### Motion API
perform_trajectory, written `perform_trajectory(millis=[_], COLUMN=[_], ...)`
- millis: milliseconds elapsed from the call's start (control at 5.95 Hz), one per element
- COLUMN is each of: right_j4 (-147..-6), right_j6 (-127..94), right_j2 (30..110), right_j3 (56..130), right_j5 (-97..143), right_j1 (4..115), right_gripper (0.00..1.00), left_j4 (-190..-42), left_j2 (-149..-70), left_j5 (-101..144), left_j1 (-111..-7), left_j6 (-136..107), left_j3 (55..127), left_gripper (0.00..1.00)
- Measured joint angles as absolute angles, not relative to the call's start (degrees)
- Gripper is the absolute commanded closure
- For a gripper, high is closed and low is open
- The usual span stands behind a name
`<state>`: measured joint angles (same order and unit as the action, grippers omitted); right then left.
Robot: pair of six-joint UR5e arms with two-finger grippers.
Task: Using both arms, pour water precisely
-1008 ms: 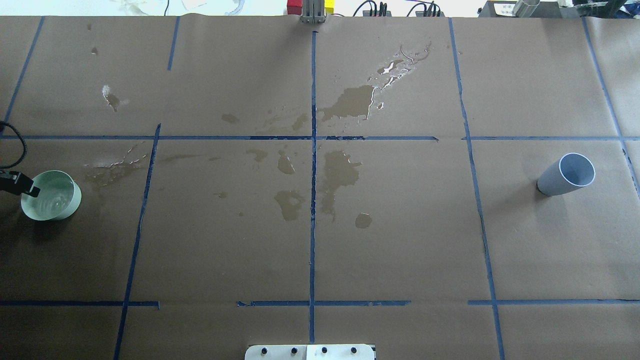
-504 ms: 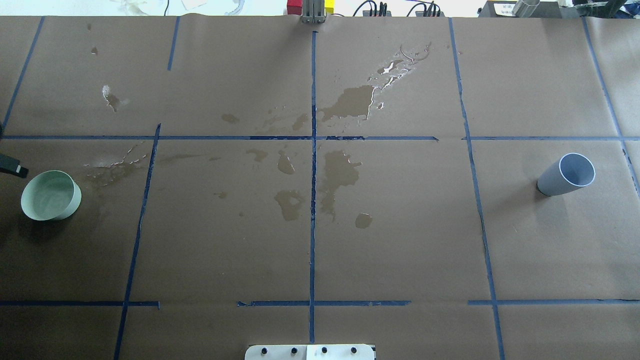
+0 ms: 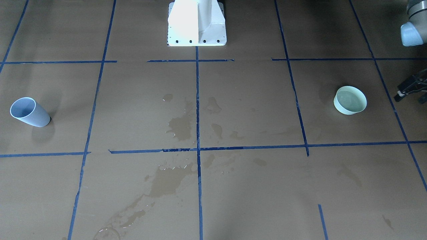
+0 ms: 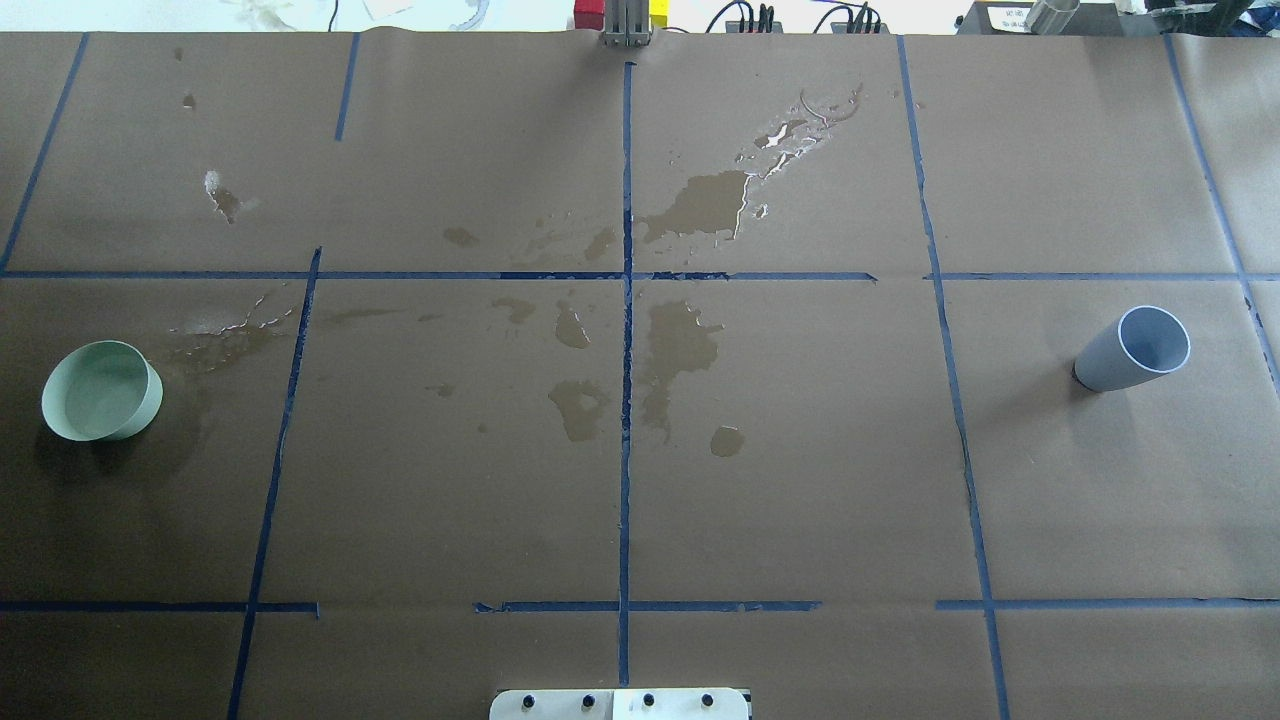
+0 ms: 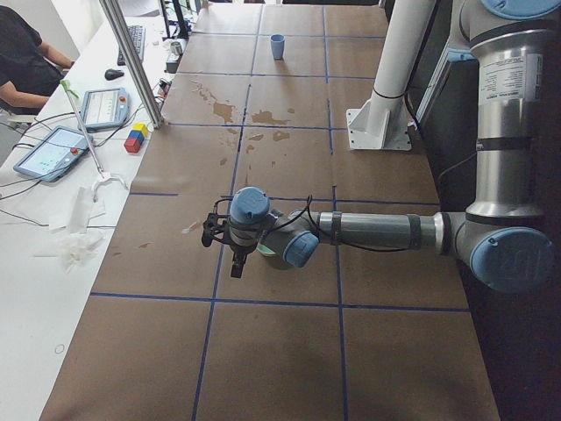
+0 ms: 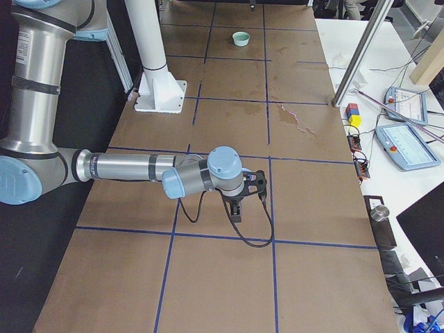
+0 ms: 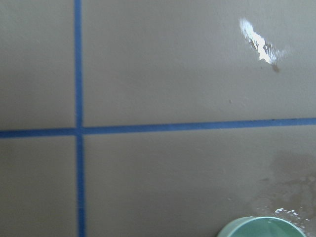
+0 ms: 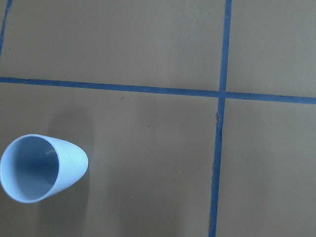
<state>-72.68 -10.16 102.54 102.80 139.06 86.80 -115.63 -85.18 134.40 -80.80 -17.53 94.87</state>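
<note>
We judge the pour itself to be finished: the pale green bowl [image 4: 101, 391] stands upright with water in it at the table's end on our left, the blue-grey cup [image 4: 1133, 350] stands upright and looks empty at the far right end, and neither is held. Puddles [image 4: 678, 345] darken the brown paper [image 4: 800, 480] about the middle — so precision was only partial. Our left arm [image 5: 377, 231] reaches well above the paper with its left gripper [image 3: 411, 87] above and beside the bowl, not touching it; its fingers seem parted, though only a sliver shows at the frame's edge. Our right arm [image 6: 132, 167] lies stretched out likewise; the right gripper [image 6: 251, 186] is wide open — only the side view shows it. Next, we think, comes a clean withdrawal, keeping clear of both vessels.
</note>
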Motion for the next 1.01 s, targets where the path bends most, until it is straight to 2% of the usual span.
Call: perform_trajectory(millis=[336, 504, 1008], right_j4=[-72.81, -72.84, -76.09], right_j6=[-9.77, -9.58, -5.93], right_j2=[102.60, 102.67, 102.43], right_j3=[102.47, 102.42, 102.63], right_j5=[135.48, 134.02, 134.54], right_j1=[84.84, 82.59, 80.13], right_gripper=[0.00, 0.00, 0.00], left_j4=[-93.99, -87.48, -84.39], left_j2=[-85.43, -85.51, -82.30], left_j5=[133.99, 133.93, 135.04], left_j1=[-87.01, -88.88, -89.72], left_j6=[-0.71, 3.88, 10.45], left_j3=[101.31, 101.84, 100.56], left_gripper=[0.00, 0.00, 0.00])
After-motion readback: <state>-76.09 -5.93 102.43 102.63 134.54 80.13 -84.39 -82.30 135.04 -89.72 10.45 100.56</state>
